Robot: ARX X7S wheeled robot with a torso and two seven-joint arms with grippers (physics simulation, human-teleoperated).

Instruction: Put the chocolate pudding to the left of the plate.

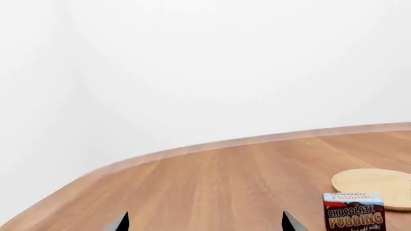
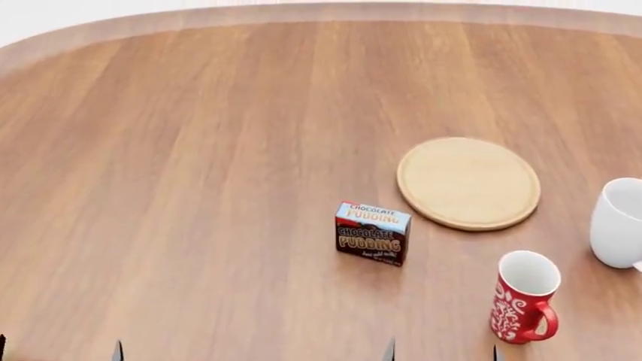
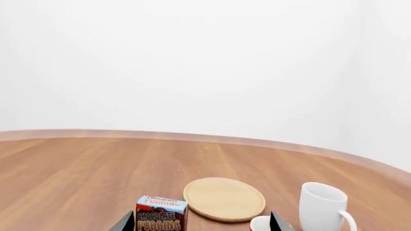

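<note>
The chocolate pudding [image 2: 372, 232] is a small box with a light blue top and dark brown front. It stands on the table just left of and in front of the plate [image 2: 468, 182], a flat round light-wood disc. Both also show in the right wrist view, pudding [image 3: 161, 213] and plate [image 3: 224, 198], and in the left wrist view, pudding [image 1: 353, 211] and plate [image 1: 376, 187]. My left gripper [image 2: 60, 352] and right gripper [image 2: 441, 352] are open and empty at the near table edge. Only the fingertips [image 3: 125, 223] show.
A red patterned mug [image 2: 524, 297] stands near the front right, close to my right gripper. A white mug [image 2: 618, 223] stands at the right edge, also in the right wrist view [image 3: 323, 208]. The wooden table [image 2: 201, 150] has a curved far edge.
</note>
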